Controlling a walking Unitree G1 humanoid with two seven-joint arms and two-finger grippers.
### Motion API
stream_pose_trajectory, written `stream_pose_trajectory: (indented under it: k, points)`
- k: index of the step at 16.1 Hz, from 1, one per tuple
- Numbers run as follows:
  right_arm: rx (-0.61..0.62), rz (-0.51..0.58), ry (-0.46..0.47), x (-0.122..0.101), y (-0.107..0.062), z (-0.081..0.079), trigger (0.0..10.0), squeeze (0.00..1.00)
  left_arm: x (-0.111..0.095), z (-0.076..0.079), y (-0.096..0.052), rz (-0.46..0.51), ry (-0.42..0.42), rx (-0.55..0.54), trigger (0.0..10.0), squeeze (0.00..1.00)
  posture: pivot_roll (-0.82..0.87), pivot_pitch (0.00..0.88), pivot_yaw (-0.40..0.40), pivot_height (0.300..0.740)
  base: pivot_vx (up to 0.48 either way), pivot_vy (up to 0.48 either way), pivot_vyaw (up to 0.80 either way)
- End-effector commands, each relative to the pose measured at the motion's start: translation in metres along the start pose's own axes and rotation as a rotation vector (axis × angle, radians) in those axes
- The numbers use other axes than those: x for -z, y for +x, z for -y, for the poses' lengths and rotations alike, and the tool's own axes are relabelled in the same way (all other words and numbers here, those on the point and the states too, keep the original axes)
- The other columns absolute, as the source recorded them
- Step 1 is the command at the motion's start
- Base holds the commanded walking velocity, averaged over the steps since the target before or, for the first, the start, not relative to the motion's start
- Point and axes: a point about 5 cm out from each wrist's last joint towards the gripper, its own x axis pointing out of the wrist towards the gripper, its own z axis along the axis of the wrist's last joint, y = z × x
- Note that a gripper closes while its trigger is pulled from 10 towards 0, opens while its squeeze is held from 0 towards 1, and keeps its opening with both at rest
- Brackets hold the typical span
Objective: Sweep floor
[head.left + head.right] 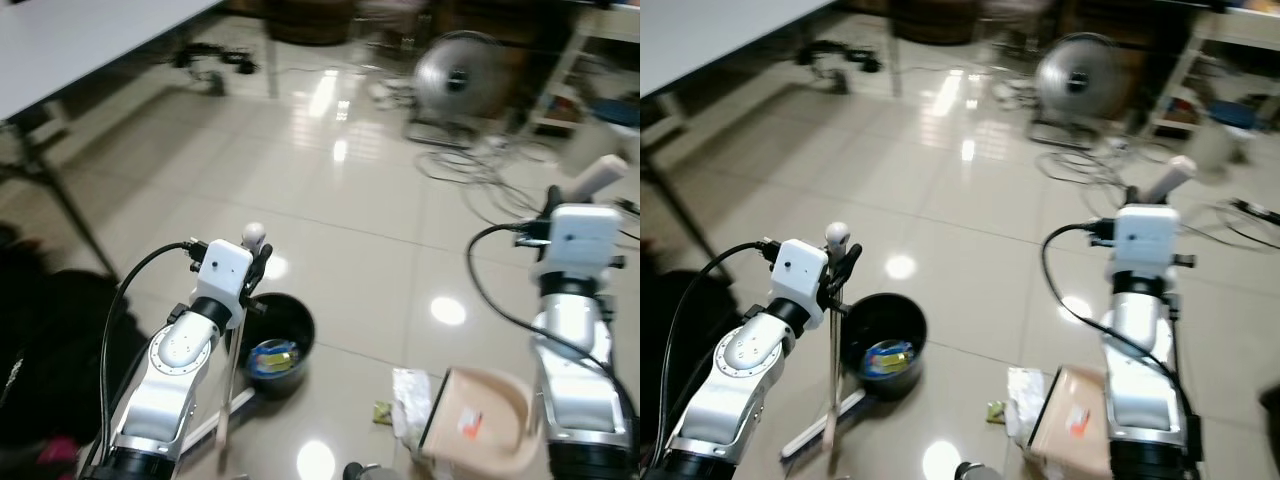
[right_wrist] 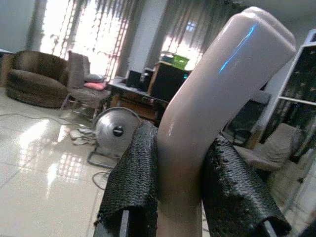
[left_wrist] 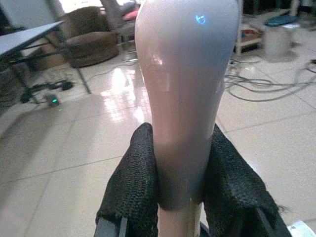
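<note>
My left gripper [image 1: 258, 268] is shut on the pale handle of a broom [image 1: 235, 370], which stands nearly upright with its head [image 1: 825, 425] low on the tiled floor beside a black bin [image 1: 277, 340]. The handle's rounded top [image 3: 185, 84] rises between the black fingers [image 3: 133, 182]. My right gripper [image 1: 553, 205] is shut on the bent pale handle [image 2: 207, 113] of a beige dustpan [image 1: 485, 420], whose pan rests near the floor by my right side. A crumpled white wrapper [image 1: 410, 400] and a small scrap [image 1: 381, 410] lie just left of the pan.
The bin holds coloured litter [image 1: 270, 357]. A round fan [image 1: 460, 75] and tangled cables [image 1: 490, 160] lie ahead on the right. A white table [image 1: 70, 50] with black legs stands at the left. A dark bag [image 1: 50, 350] sits at my left.
</note>
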Motion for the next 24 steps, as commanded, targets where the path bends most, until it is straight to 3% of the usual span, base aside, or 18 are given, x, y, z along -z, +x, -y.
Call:
stream_pose_trajectory:
  k: [1,6,9,13,17,20,23,24]
  points:
    - [-0.02,0.007,-0.001,0.0,-0.001,-0.003,10.0,0.0,-0.001,0.0,-0.002,-0.007,0.01,0.024,10.0,0.0,0.01,0.0,-0.016,0.74,0.0,0.0,-0.8]
    - [-0.117,-0.001,0.101,0.0,-0.003,-0.018,10.0,0.0,0.011,0.012,-0.011,-0.081,0.029,0.258,10.0,0.0,0.01,0.0,-0.014,0.74,0.0,0.0,-0.8]
    - [-0.129,0.016,0.125,-0.003,-0.001,-0.023,10.0,0.0,0.005,0.012,-0.005,-0.042,-0.002,0.215,10.0,0.0,0.01,0.0,-0.012,0.74,0.0,0.0,-0.8]
    - [-0.188,0.062,0.11,-0.011,0.001,-0.029,10.0,0.0,-0.005,0.017,0.003,0.02,-0.112,0.205,10.0,0.0,0.01,0.0,-0.014,0.74,0.0,0.0,-0.8]
    - [-0.206,0.129,0.096,-0.019,0.01,-0.026,10.0,0.0,-0.019,0.017,0.013,0.081,-0.116,0.146,10.0,0.0,0.0,0.0,-0.017,0.74,0.0,0.0,-0.8]
    - [-0.268,0.171,0.158,-0.025,0.011,-0.035,10.0,0.0,-0.035,0.011,0.02,0.157,-0.104,0.04,10.0,0.0,-0.01,0.0,-0.012,0.74,0.0,0.0,-0.8]
    - [-0.329,0.188,0.317,-0.03,0.01,-0.044,10.0,0.0,-0.041,0.005,0.023,0.169,-0.093,-0.025,10.0,0.0,0.0,0.0,-0.007,0.74,0.0,0.0,-0.68]
    - [-0.376,0.17,0.342,-0.028,0.005,-0.053,10.0,0.0,-0.041,0.003,0.023,0.164,-0.074,-0.043,10.0,0.0,0.0,0.0,-0.005,0.74,0.0,0.0,0.0]
